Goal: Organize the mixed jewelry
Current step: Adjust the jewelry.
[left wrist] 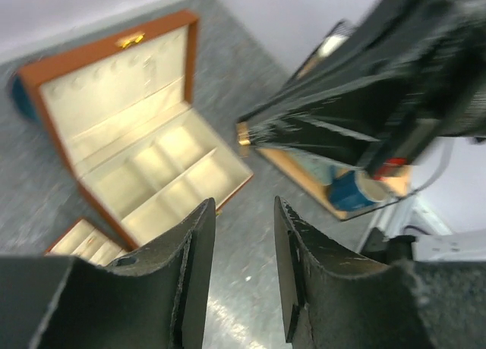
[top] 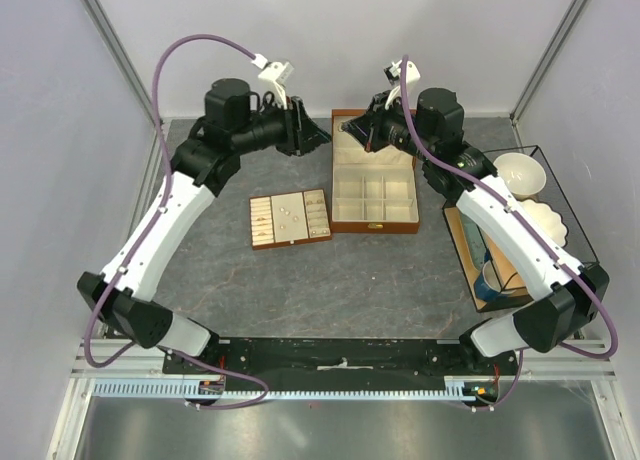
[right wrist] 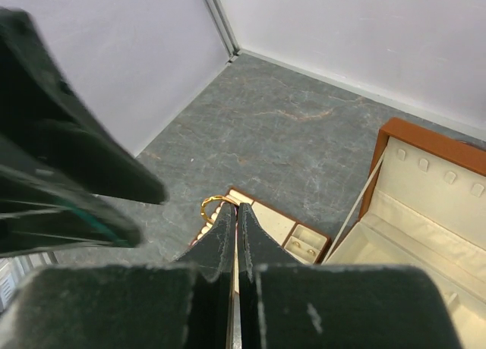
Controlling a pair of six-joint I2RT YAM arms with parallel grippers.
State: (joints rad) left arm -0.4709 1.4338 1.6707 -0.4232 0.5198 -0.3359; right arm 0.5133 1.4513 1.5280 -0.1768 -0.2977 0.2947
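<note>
Standing here, I can't make out any writing, label or number, not on the wooden box (top: 374, 186), the slotted tray (top: 290, 219) or the bench (top: 380, 275).

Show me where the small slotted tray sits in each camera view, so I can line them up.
Top external: the slotted tray lies mid-table, just left of the open wooden box.
Left wrist: bottom left, only a corner showing.
Right wrist: lower centre, partly hidden.
Shared landmark: the open wooden box, next to the tray in all three views: upper left in the left wrist view, right edge in the right wrist view.
</note>
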